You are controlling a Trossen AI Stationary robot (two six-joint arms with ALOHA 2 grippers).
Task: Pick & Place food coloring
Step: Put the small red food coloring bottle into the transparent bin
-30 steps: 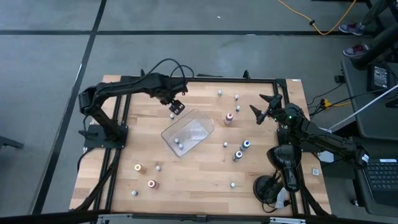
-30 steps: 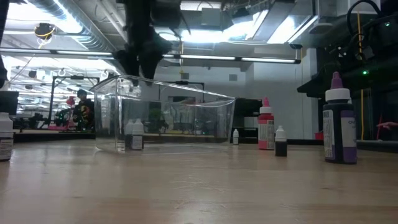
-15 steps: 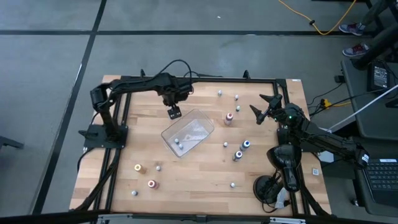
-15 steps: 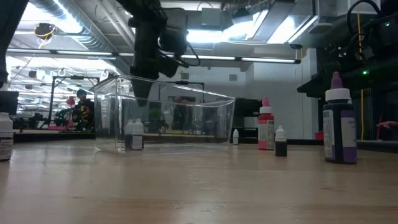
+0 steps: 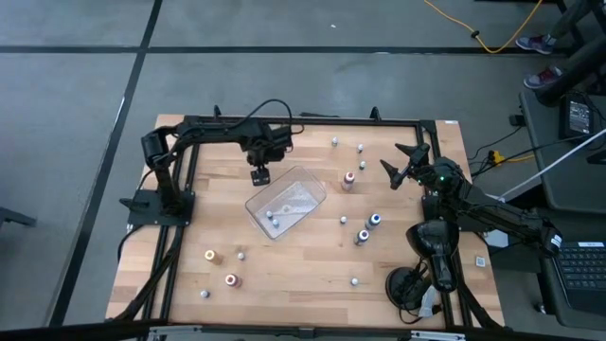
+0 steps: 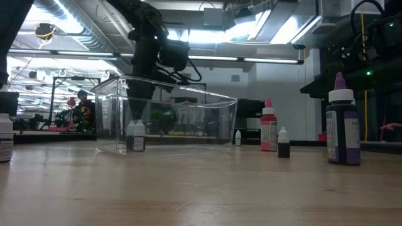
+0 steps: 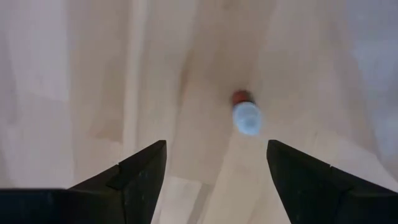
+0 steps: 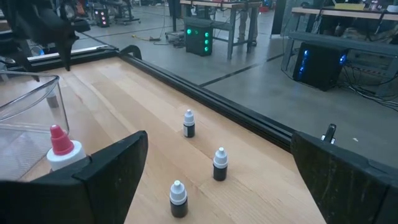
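While the left gripper is hanging just beyond the far-left corner of the clear rectangular plastic tray in the high view, it is hovering over a tiny white-capped bottle of food coloring that I cannot make out beneath it there; 2 bottles are sitting inside the tray and the others are lying scattered across the pale wooden table. The right gripper is waiting near the far-right edge, fingers spread.

In the low view, the left arm is reaching down behind the tray's far wall, so a sideways drift is risking a knock against that wall.

In the left wrist view, the 2 dark fingers are standing wide apart and the small white-capped bottle is sitting off-centre, nearer 1 finger; descending like this is likely to tip or roll such a light bottle.

In the right wrist view, 3 small white-capped dark bottles are standing near the table's edge, and a red-capped bottle beside the tray.
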